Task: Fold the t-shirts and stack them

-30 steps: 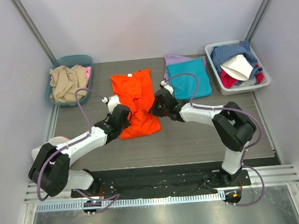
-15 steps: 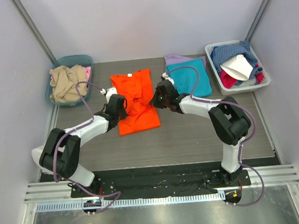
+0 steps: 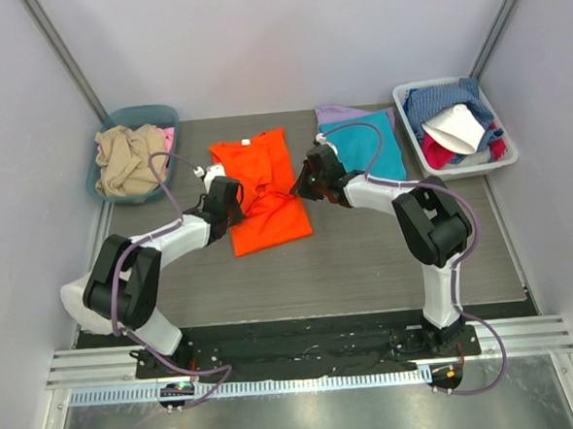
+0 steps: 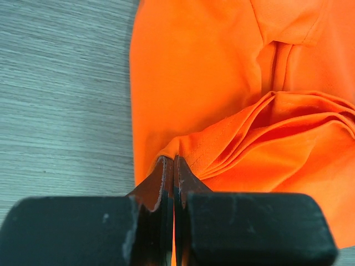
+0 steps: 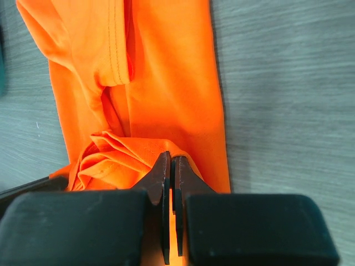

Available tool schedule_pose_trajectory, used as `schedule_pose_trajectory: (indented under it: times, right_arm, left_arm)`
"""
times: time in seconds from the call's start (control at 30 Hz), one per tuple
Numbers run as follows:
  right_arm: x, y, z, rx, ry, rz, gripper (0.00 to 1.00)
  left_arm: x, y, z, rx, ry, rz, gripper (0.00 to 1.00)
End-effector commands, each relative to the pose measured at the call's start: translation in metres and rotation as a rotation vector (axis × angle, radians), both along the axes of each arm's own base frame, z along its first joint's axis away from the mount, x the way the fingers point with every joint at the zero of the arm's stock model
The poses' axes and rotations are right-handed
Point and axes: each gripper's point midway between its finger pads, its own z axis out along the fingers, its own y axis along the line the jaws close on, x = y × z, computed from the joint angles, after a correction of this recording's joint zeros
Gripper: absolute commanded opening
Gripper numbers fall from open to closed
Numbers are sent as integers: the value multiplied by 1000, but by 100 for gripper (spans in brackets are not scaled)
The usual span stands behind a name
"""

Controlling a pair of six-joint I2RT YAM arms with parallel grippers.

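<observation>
The bright orange t-shirt (image 3: 263, 192) lies in the middle of the table, its lower part doubled up over the upper part. My left gripper (image 3: 229, 200) is shut on its left hem corner (image 4: 169, 152). My right gripper (image 3: 302, 182) is shut on its right hem corner (image 5: 171, 147). Both hold the cloth low over the shirt's body, with folds bunched between them. The teal t-shirt (image 3: 365, 149) lies folded on the folded lavender t-shirt (image 3: 332, 113) at the back right, just beyond my right gripper.
A teal basket (image 3: 160, 115) with beige and pink cloth stands at the back left. A white bin (image 3: 410, 129) with blue, white and red clothes stands at the back right. Grey walls close in on both sides.
Both grippers have carried the shirt's lower edge away from the near side toward the collar. The orange shirt now looks shorter and doubled over.
</observation>
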Motion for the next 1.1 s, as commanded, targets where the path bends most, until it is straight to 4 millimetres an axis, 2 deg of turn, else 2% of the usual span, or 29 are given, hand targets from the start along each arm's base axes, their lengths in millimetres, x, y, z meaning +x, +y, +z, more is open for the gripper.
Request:
schedule_pose_trajectory:
  times: [0.0, 0.33, 0.37, 0.4, 0.43, 0.47, 0.5, 0.57, 0.6, 0.67, 0.7, 0.73, 0.77, 0.83, 0.87, 0.93, 0.97, 1.03, 1.07]
  right_arm:
    - [24, 2, 25, 34, -72, 8, 1]
    - [42, 0, 30, 42, -84, 11, 2]
    - [44, 0, 30, 42, -85, 12, 7]
    - [47, 0, 33, 45, -94, 12, 18]
    - [49, 1, 35, 45, -99, 21, 41]
    - [53, -6, 36, 34, -110, 16, 48]
    - [57, -11, 43, 33, -123, 5, 56]
    - [65, -30, 49, 21, -140, -23, 59]
    - [63, -37, 58, 21, -150, -29, 62]
    - [61, -50, 63, 10, -156, -36, 63]
    - [55, -60, 56, 1, -139, -45, 64]
    - [50, -62, 65, 7, -151, -37, 64]
    - [39, -67, 55, -7, -127, -27, 64]
    - [23, -67, 56, 7, -115, -2, 65]
    - [9, -68, 42, 11, -73, 19, 65]
    - [-6, -65, 42, 42, -57, 44, 65]
    - [-19, -64, 32, 53, -30, 66, 65]
    - [-30, -61, 34, 60, -32, 90, 65]
    - [-39, -60, 27, 58, -16, 107, 65]
  left_arm:
    - [24, 3, 30, -8, -101, 22, 0]
    - [44, 7, 41, -4, -128, 39, 0]
    - [45, 8, 42, -2, -130, 40, 0]
    - [48, 10, 43, 0, -132, 48, 5]
    - [50, 13, 45, 6, -138, 56, 15]
    - [53, 18, 47, 22, -145, 72, 33]
    - [56, 25, 53, 32, -147, 95, 70]
    - [56, 36, 71, 46, -176, 134, 99]
    - [58, 40, 82, 47, -198, 148, 100]
    - [55, 46, 106, 48, -242, 163, 100]
    - [53, 46, 112, 42, -249, 160, 100]
    - [50, 46, 115, 32, -250, 155, 100]
    - [45, 42, 122, -2, -261, 140, 100]
    - [32, 39, 110, -31, -232, 124, 100]
    - [27, 38, 106, -44, -224, 119, 100]
    - [10, 36, 89, -64, -188, 105, 100]
    - [-2, 35, 73, -64, -156, 95, 100]
    - [-15, 32, 67, -92, -150, 83, 100]
    - [-27, 31, 51, -88, -121, 76, 100]
